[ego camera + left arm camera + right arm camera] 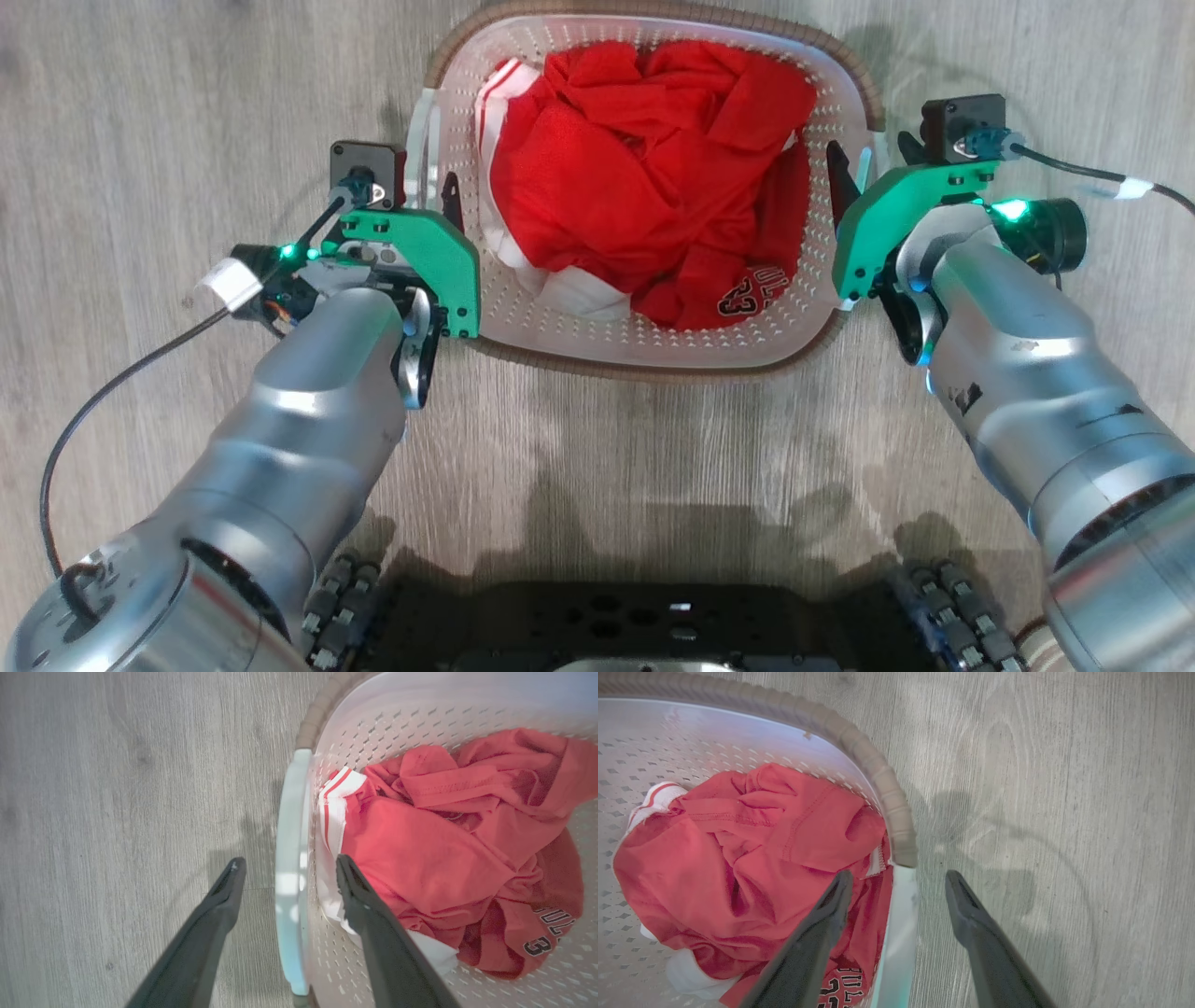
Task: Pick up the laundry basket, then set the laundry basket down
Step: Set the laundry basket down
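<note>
The laundry basket (653,359), white and perforated with a brown woven-look rim, sits on the floor ahead of me with red clothes (644,177) piled inside. My left gripper (431,191) is open, one finger inside the basket and one outside, straddling the white left handle (289,882) without closing on it. My right gripper (870,163) is open in the same way across the right handle (901,933). In the wrist views each gripper (289,861) (899,875) has the handle between its spread fingers, with the red clothes (444,849) (752,858) beside the inner finger.
Grey wood-look floor (607,448) surrounds the basket on all sides. My dark wheeled base (635,625) lies along the bottom edge. A black cable (112,392) loops out from the left wrist and another cable (1102,177) trails from the right wrist.
</note>
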Controlling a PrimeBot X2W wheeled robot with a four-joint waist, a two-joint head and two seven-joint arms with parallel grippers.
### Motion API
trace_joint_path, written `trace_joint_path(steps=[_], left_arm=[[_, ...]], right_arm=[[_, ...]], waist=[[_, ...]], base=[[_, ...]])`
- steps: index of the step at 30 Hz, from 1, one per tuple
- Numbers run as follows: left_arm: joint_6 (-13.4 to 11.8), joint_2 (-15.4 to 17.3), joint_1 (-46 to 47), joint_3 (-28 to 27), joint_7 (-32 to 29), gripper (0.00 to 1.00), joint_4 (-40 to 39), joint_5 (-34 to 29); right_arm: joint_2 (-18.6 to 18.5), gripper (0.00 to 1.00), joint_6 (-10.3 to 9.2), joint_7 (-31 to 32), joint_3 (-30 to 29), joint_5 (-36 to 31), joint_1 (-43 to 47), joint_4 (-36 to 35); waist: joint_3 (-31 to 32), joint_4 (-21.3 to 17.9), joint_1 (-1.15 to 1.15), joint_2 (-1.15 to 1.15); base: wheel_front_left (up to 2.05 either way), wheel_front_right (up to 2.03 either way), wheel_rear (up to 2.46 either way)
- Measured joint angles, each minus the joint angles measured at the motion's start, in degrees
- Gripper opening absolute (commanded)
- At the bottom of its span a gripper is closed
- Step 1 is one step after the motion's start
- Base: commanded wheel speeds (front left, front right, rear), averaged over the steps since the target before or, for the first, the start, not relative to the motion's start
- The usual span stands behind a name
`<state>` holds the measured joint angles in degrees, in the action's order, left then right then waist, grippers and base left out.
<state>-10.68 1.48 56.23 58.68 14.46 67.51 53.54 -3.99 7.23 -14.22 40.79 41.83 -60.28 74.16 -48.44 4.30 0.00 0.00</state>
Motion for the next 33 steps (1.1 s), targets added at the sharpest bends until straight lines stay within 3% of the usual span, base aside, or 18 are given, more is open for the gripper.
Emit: trace_joint_path(steps=[7, 15, 24, 33], left_arm=[[-0.5, 0.0, -1.3, -2.6, 0.0, 1.0, -1.7, -1.5], [-1.0, 1.0, -4.9, -10.5, 0.0, 1.0, -8.6, -8.8], [-1.2, 2.2, -15.8, -22.3, 0.0, 1.0, -19.4, -20.5], [0.7, 2.1, -28.7, -31.9, 0.0, 1.0, -32.2, -32.4]], right_arm=[[0.0, 1.0, 0.0, 0.0, -1.0, 0.0, 1.0, 0.2], [0.0, 1.0, 0.0, 0.0, -6.9, -4.7, 0.9, -2.1], [-0.3, 1.0, 0.0, -0.1, -18.9, -15.1, 9.8, -12.9], [0.0, 1.0, 0.0, -0.1, -28.4, -25.0, 23.4, -26.4]], waist=[[3.0, 0.0, 0.0, 0.0], [8.0, -0.4, 0.0, 0.0], [16.1, -1.1, 0.0, 0.0], [25.8, -1.4, 0.0, 0.0]], base=[[0.0, 0.0, 0.0], [0.0, 0.0, 0.0], [0.0, 0.0, 0.0], [0.0, 0.0, 0.0]])
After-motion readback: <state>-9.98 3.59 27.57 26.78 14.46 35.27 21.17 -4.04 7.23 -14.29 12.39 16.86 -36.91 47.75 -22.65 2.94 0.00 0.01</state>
